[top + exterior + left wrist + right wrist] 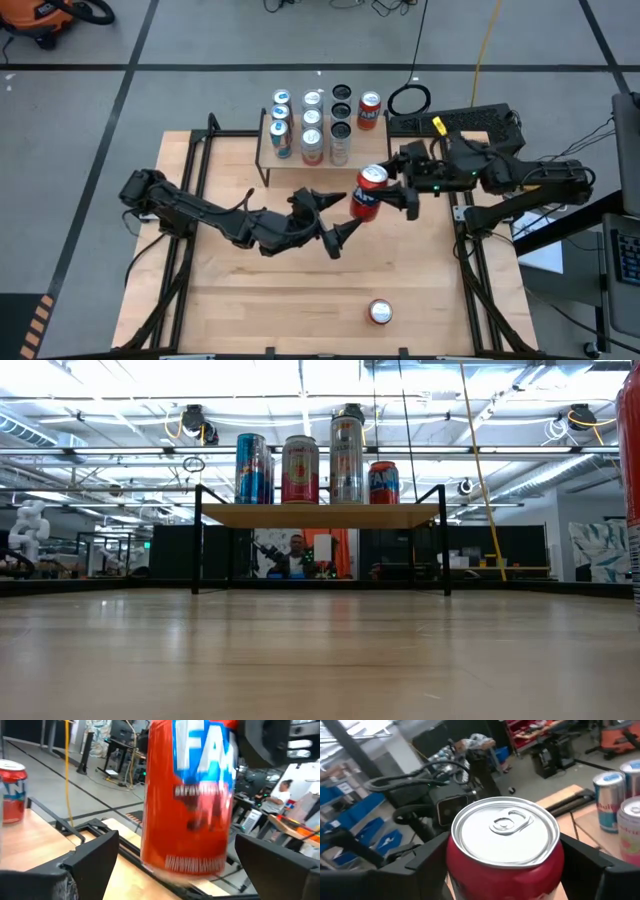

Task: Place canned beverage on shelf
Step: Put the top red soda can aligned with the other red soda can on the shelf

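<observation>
A red can [367, 192] hangs in my right gripper [392, 190], which is shut on it above the middle of the table. My left gripper [334, 216] is open just left of the can. In the left wrist view its two fingers [92, 855] stand wide on either side of the can [190, 800] without touching it. The small wooden shelf [268, 158] on black legs stands at the far side and bears several cans [311, 128]. The held can and both grippers are out of the low view. My right gripper pinches the can's upper side wall [451, 865], just under the rim, between its two fingers [427, 862]. The fingers come from the table's right, nearly level, one on each side. The can is lifted clear of the table and tilts slightly, top up.
Another red can [380, 312] stands alone near the table's front edge and fills the low view's right edge [632, 480]. A red can [369, 109] stands at the shelf's right end. A keyboard [455, 122] lies past the table's far right corner.
</observation>
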`<state>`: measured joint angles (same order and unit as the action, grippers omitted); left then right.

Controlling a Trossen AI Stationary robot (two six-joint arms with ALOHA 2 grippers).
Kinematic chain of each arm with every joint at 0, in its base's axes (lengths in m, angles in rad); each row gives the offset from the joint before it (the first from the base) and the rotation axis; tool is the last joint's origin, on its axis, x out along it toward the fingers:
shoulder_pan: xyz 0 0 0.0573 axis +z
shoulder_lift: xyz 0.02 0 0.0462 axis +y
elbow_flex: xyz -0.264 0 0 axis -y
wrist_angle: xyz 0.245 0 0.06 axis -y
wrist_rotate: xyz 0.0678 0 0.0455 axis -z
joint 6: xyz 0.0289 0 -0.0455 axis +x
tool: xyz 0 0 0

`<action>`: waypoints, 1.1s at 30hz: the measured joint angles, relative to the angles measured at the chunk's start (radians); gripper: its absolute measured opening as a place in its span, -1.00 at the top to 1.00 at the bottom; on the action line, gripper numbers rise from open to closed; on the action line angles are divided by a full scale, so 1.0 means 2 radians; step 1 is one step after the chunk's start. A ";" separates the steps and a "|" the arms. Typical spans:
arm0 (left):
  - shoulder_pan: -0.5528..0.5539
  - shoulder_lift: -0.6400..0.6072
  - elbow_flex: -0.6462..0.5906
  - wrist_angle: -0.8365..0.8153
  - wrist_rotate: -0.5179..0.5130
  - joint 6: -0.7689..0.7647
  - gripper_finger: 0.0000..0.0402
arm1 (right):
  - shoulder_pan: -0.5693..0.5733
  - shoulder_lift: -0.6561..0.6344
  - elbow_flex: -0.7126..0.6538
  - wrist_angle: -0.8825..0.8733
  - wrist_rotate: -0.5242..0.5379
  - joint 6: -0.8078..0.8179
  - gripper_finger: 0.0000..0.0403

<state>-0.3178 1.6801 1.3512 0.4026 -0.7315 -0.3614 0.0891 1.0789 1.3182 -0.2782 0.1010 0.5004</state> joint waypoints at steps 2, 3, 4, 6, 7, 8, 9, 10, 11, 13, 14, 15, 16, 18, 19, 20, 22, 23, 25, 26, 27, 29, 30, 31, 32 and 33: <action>-0.007 -0.002 0.000 0.001 0.001 -0.006 -0.99 | -0.004 -0.008 0.000 -0.001 -0.015 -0.009 -0.41; -0.011 -0.002 0.000 0.000 0.001 -0.012 -0.99 | -0.005 -0.013 0.000 -0.002 -0.024 -0.015 -0.41; -0.016 -0.004 0.000 -0.001 0.001 -0.016 -0.99 | -0.006 -0.016 0.000 -0.003 -0.030 -0.022 -0.41; -0.023 -0.006 -0.001 -0.007 0.001 -0.033 -0.99 | -0.008 -0.022 0.001 -0.005 -0.040 -0.038 -0.41; -0.026 -0.007 -0.001 -0.014 0.001 -0.045 -0.99 | -0.009 -0.025 0.001 -0.008 -0.041 -0.047 -0.41; -0.029 -0.008 -0.001 -0.024 0.001 -0.056 -0.99 | -0.009 -0.028 0.001 -0.011 -0.041 -0.055 -0.41; -0.033 -0.011 -0.001 -0.038 0.002 -0.066 -0.99 | -0.009 -0.031 0.001 -0.013 -0.042 -0.064 -0.41; -0.036 -0.013 -0.001 -0.051 0.002 -0.075 -0.99 | -0.009 -0.035 0.001 -0.016 -0.043 -0.073 -0.41; -0.038 -0.014 -0.001 -0.059 0.003 -0.086 -0.99 | -0.009 -0.039 0.001 -0.021 -0.043 -0.080 -0.41; -0.041 -0.017 -0.001 -0.081 0.004 -0.105 -0.99 | -0.009 -0.047 0.001 -0.033 -0.044 -0.093 -0.41; -0.043 -0.020 -0.001 -0.095 0.010 -0.113 -0.99 | -0.009 -0.051 0.001 -0.037 -0.044 -0.096 -0.41; -0.045 -0.022 -0.001 -0.108 0.021 -0.123 -0.99 | -0.011 -0.054 0.001 -0.040 -0.044 -0.098 -0.41; -0.044 -0.023 -0.001 -0.114 0.035 -0.137 -0.99 | -0.013 -0.058 0.001 -0.045 -0.045 -0.098 -0.41; -0.042 -0.025 -0.001 -0.125 0.060 -0.158 -0.99 | -0.021 -0.066 0.001 -0.058 -0.052 -0.100 -0.41; -0.041 -0.027 -0.001 -0.132 0.072 -0.166 -0.99 | -0.026 -0.070 0.001 -0.065 -0.057 -0.101 -0.41; -0.040 -0.027 -0.001 -0.137 0.080 -0.169 -0.99 | -0.033 -0.073 0.001 -0.068 -0.066 -0.102 -0.41; -0.036 -0.028 -0.001 -0.140 0.094 -0.171 -0.99 | -0.050 -0.078 0.001 -0.069 -0.085 -0.103 -0.41; -0.033 -0.028 -0.001 -0.144 0.098 -0.171 -0.99 | -0.059 -0.080 0.001 -0.070 -0.094 -0.103 -0.41; -0.027 -0.029 -0.001 -0.145 0.106 -0.171 -0.99 | -0.079 -0.083 0.001 -0.069 -0.118 -0.099 -0.41; -0.022 -0.029 -0.001 -0.146 0.110 -0.173 -0.99 | -0.089 -0.083 0.001 -0.069 -0.131 -0.097 -0.41; -0.018 -0.029 -0.001 -0.145 0.115 -0.182 -0.99 | -0.099 -0.083 0.001 -0.067 -0.145 -0.096 -0.41; -0.008 -0.029 -0.001 -0.145 0.122 -0.196 -0.99 | -0.120 -0.079 0.001 -0.059 -0.171 -0.094 -0.41; -0.003 -0.029 -0.001 -0.144 0.127 -0.197 -0.99 | -0.129 -0.078 0.001 -0.052 -0.185 -0.094 -0.41; 0.001 -0.029 -0.001 -0.144 0.133 -0.200 -0.99 | -0.140 -0.075 0.004 -0.050 -0.197 -0.094 -0.41; 0.006 -0.029 -0.001 -0.145 0.139 -0.204 -0.99 | -0.150 -0.070 0.010 -0.050 -0.209 -0.097 -0.41; 0.011 -0.029 -0.001 -0.145 0.145 -0.208 -0.99 | -0.160 -0.065 0.018 -0.052 -0.222 -0.100 -0.41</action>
<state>-0.2965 1.6230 1.3483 0.1136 -0.4413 -0.7774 -0.2317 0.9494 1.3533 -0.3816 -0.3437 0.3002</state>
